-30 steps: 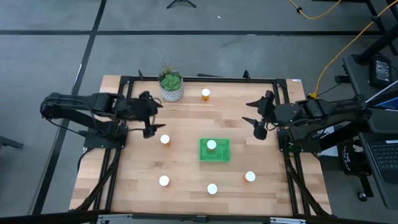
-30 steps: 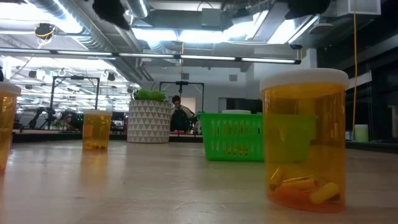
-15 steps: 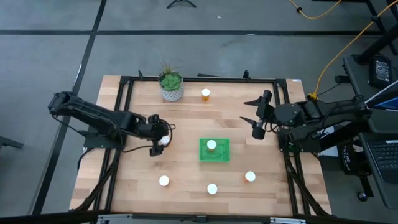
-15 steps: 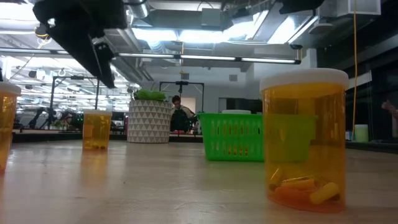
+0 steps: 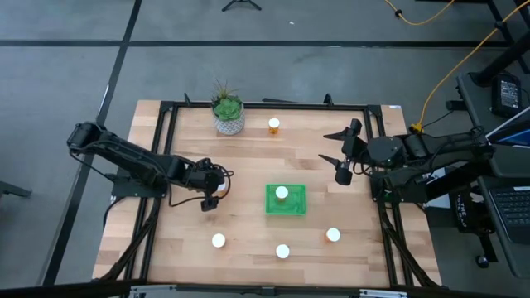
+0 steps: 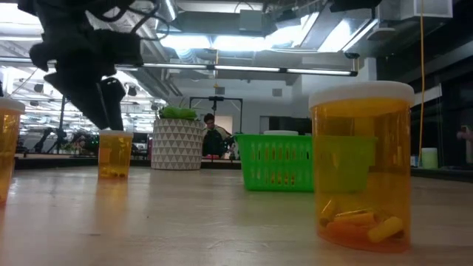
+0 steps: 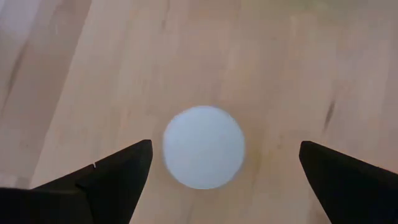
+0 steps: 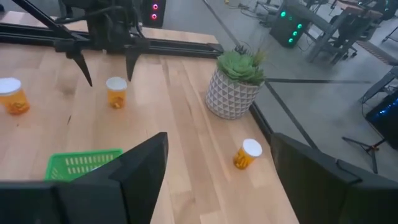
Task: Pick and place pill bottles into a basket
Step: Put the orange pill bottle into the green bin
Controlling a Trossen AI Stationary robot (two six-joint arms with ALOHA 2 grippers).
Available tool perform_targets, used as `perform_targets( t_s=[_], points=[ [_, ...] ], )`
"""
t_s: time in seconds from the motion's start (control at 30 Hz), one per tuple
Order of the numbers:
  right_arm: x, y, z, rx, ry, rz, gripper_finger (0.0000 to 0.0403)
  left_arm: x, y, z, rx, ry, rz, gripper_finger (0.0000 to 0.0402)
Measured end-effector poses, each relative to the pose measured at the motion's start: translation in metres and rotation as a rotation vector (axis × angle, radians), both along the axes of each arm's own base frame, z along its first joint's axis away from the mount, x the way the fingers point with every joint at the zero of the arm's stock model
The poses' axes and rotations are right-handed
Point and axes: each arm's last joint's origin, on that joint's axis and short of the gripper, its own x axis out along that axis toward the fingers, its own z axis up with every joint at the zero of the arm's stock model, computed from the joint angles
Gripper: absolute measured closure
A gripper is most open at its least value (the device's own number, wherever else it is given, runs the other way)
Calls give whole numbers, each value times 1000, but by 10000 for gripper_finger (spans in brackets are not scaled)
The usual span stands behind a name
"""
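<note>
My left gripper (image 5: pixel 213 189) is open and points down over an orange pill bottle with a white cap (image 5: pixel 220 187), left of the green basket (image 5: pixel 270 207). In the left wrist view the cap (image 7: pixel 204 147) lies between my two fingers with a gap on each side. In the low view the gripper (image 6: pixel 103 103) hangs just above that bottle (image 6: pixel 114 154). One bottle (image 5: pixel 281 194) stands in the basket. Others stand on the table at the far side (image 5: pixel 274 126) and near the front (image 5: pixel 218 241), (image 5: pixel 282 251), (image 5: pixel 333 235). My right gripper (image 5: pixel 331 149) is open and empty at the right.
A green plant in a white pot (image 5: pixel 228 116) stands at the far edge, left of centre. Black frame rails (image 5: pixel 265 105) run round the table. Bare wood lies between the basket and my right gripper.
My left gripper has gone down and slightly toward the table's near edge and the bottle left of the basket. It has tipped to point down and come down over the cap. The bottles have stayed where they were.
</note>
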Motion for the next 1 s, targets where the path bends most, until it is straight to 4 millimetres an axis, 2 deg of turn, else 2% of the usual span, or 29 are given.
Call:
perform_targets(
  t_s=[0.37, 0.7, 1.0],
  points=[
    [1, 0, 1, 3, -14, 0, 116, -4, 13, -19, 12, -12, 68, 2],
    [1, 0, 1, 3, -16, 0, 116, -3, 14, -19, 21, -20, 46, 3],
    [1, 0, 2, -12, -13, 8, 116, -3, 14, -19, 4, -17, 37, 55]
  ],
)
